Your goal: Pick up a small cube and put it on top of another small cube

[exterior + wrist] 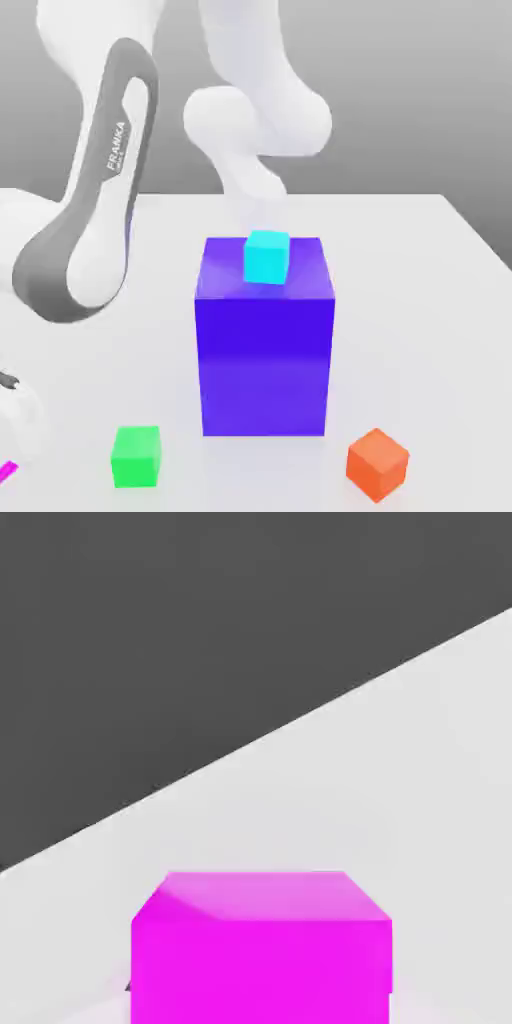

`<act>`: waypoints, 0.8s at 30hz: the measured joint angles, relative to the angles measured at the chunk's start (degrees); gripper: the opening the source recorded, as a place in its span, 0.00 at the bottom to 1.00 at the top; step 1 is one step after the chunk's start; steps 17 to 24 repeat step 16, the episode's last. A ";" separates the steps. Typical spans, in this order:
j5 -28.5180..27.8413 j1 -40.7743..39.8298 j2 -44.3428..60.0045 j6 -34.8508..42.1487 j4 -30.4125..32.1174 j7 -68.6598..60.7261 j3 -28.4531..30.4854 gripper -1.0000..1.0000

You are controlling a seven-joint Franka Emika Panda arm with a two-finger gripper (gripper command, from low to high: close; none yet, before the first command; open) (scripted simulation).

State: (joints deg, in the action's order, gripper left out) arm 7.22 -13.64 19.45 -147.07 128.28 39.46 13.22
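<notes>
Apparently the magenta cube [260, 947] sat right under the hand cam, resting on the white table [440, 772], w/ the dark backdrop beyond the table edge. In the exterior view only a sliver of that magenta cube [6, 471] peeked in at the lower corner on the exterior view's left, just below the pale wrist end of the arm [95, 220]. The gripper's jaws stood about the magenta cube's width apart, with the cube between them; whether they actually clamped the magenta cube, can't tell from the pics.

Center of the exterior view: a big blue-violet block [264, 340] stood upright on the table [440, 300], w/ a small cyan cube [266, 256] sitting on its top face, near the middle. A green cube [136, 456] lay on the table in front of the block, toward the exterior view's left, well apart from it. An orange cube [378, 464] lay in front toward the exterior view's right, turned corner-on, also apart from the block. Green & orange cubes both sat clear of each other, w/ the block's front face between them and further back. The arm's grey-and-white link, marked FRANKA, leaned down across the exterior view's left side toward the magenta cube's corner.
</notes>
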 joint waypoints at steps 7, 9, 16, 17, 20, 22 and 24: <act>-4.70 5.68 -12.73 -2.36 14.58 8.44 -1.41 0.00; -4.27 6.24 -12.35 -4.65 16.50 8.85 -2.06 0.00; -1.22 4.96 -5.50 -11.58 16.69 6.87 -4.21 1.00; -1.22 4.96 -5.50 -11.58 16.69 6.87 -4.21 1.00; -1.22 4.96 -5.50 -11.58 16.69 6.87 -4.21 1.00; -1.22 4.96 -5.50 -11.58 16.69 6.87 -4.21 1.00; -1.22 4.96 -5.50 -11.58 16.69 6.87 -4.21 1.00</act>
